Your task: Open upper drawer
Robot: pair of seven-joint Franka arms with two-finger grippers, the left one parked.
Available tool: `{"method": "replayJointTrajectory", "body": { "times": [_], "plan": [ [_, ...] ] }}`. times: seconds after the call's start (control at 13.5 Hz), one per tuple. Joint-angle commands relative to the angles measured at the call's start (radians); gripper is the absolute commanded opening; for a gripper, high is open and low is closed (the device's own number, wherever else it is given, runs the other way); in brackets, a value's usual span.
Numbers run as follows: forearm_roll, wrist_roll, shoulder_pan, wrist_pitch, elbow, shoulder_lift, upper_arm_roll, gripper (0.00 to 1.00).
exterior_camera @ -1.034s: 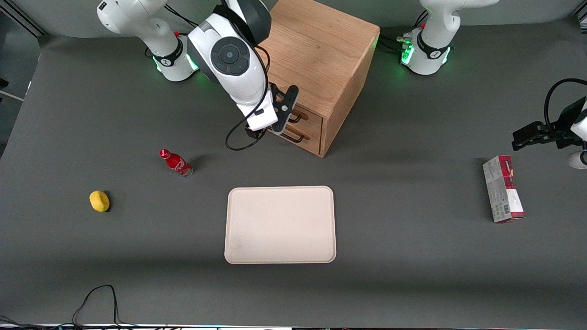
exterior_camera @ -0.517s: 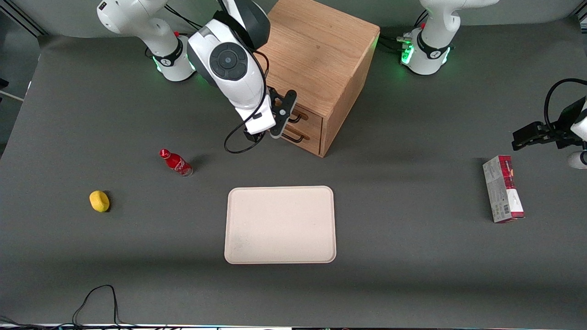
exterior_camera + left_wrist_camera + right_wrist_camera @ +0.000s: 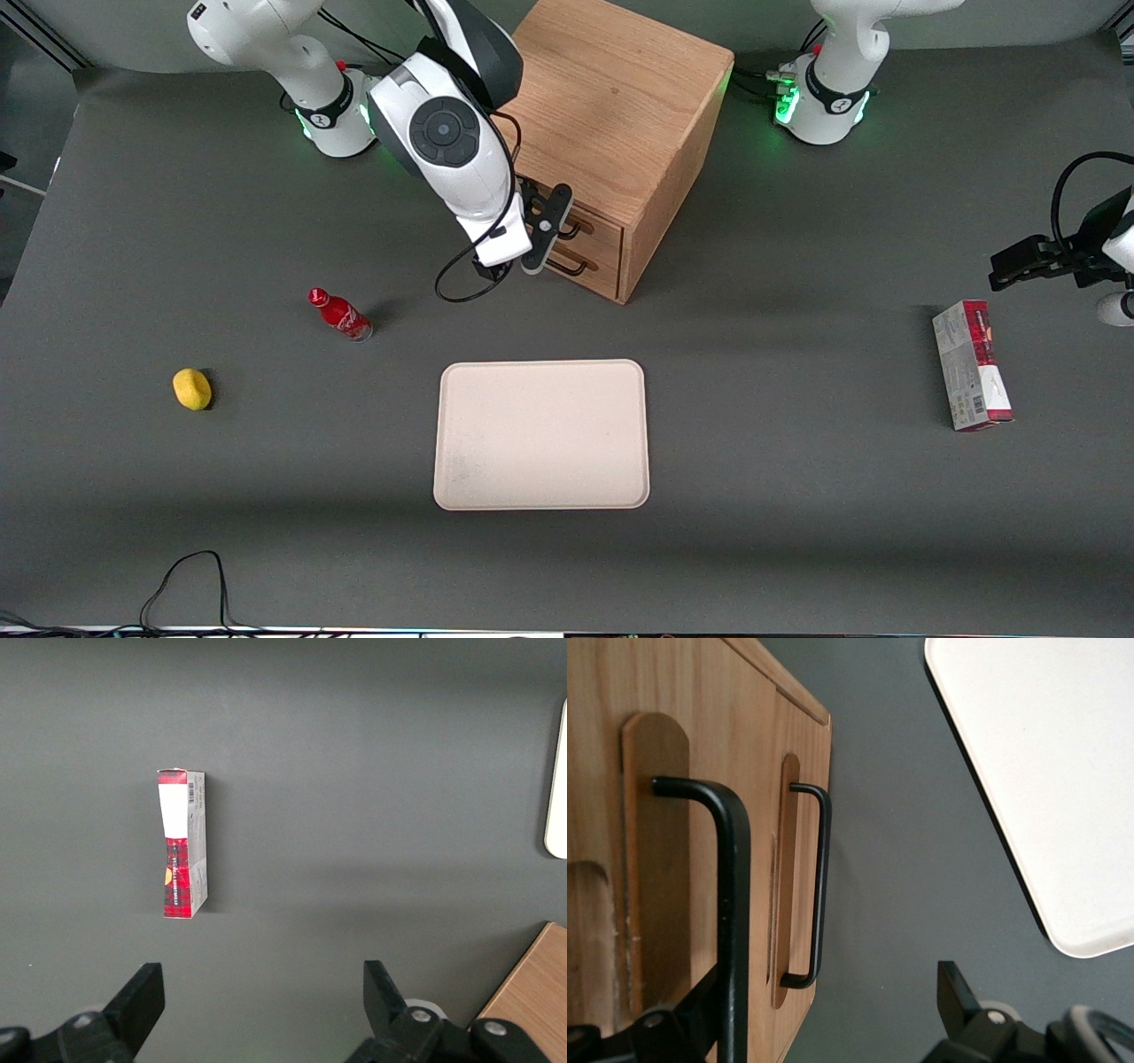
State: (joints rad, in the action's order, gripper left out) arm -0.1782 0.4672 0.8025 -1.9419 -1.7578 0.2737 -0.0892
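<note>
- Front view shows the gripper (image 3: 551,232) right up against the cabinet (image 3: 611,106) face, level with the upper drawer (image 3: 592,223), which sits just under the cabinet's top with the lower drawer (image 3: 586,259) right below it.
- Progress: I'd say barely started. The upper drawer looks flush with the cabinet front, not pulled out at all. So the reach is about done, and the grab and the pull are left.
- Wrist view: fingers (image 3: 959,994) are spread wide, gripping nothing. The handle (image 3: 731,904) runs through the gap between them, close to one finger, but nothing is clamped on it as far as I can see.
- Orientation: the drawer's face points out of the cabinet front, toward the tray (image 3: 541,434) and a bit toward the working arm's end of the table. Its long axis, and the handle's, runs level across the cabinet face, parallel to the lower handle (image 3: 815,886).
- Bottle (image 3: 340,314) stands well apart from the cabinet, so it shouldn't matter.
</note>
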Motion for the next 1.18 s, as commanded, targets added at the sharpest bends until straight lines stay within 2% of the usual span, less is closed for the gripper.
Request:
{"method": "replayJointTrajectory", "body": {
  "times": [0.0, 0.37, 1.11],
  "plan": [
    [-0.012, -0.009, 0.001, -0.032, -0.008, 0.013, -0.012, 1.00],
    [-0.014, -0.004, -0.005, -0.035, 0.001, 0.022, -0.029, 1.00],
    [-0.014, 0.028, -0.083, 0.014, 0.139, 0.104, -0.027, 1.00]
  ]
}}
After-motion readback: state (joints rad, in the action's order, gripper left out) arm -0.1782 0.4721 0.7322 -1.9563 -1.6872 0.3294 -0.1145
